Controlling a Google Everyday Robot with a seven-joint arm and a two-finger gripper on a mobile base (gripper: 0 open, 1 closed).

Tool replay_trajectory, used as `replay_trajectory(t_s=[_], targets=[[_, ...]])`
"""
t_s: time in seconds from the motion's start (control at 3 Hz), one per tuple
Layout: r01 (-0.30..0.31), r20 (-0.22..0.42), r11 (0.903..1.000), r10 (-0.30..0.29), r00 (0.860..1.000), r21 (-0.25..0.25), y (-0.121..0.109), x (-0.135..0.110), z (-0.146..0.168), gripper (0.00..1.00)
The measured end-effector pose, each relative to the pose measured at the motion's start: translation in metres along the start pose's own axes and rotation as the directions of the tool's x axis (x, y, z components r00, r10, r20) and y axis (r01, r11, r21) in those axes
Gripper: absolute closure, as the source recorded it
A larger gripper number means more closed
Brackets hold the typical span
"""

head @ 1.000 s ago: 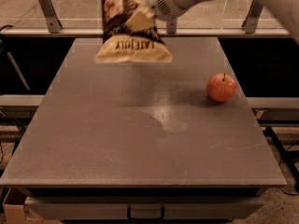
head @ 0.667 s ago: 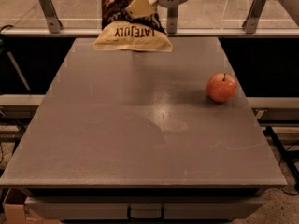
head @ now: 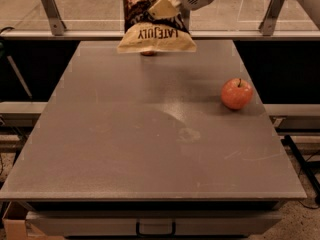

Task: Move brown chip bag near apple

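Note:
The brown chip bag (head: 152, 19) hangs in the air over the table's far edge, its cream-yellow end reading "LATE JULY" pointing down. My gripper (head: 164, 6) comes in from the top right and is shut on the bag's upper right part. The apple (head: 237, 93), red-orange with a short stem, sits on the table near the right edge, well to the right of and nearer than the bag. The top of the bag is cut off by the frame.
The grey table (head: 125, 149) fills the view. A small red-brown object (head: 148, 53) peeks out under the bag at the far edge. A glass rail with metal posts (head: 51, 11) runs behind the table.
The gripper has carried the bag slightly farther back and a little right. The small object under the bag now shows. The apple has not moved.

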State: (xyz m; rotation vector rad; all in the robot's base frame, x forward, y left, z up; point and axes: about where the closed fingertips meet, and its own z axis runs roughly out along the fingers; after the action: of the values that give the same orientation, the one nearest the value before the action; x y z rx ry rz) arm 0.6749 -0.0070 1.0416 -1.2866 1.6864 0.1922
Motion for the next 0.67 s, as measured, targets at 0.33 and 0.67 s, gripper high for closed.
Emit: replay_trajectory(t_s=[0.33,0.67], targets=[[0.035,-0.030,0.9964,-0.033,0.999,0.077,-0.058,0.043,-0.003,1.00],[0.051,-0.076,0.9907,-0.041,0.996,0.126,-0.108,0.090,-0.007,1.00]])
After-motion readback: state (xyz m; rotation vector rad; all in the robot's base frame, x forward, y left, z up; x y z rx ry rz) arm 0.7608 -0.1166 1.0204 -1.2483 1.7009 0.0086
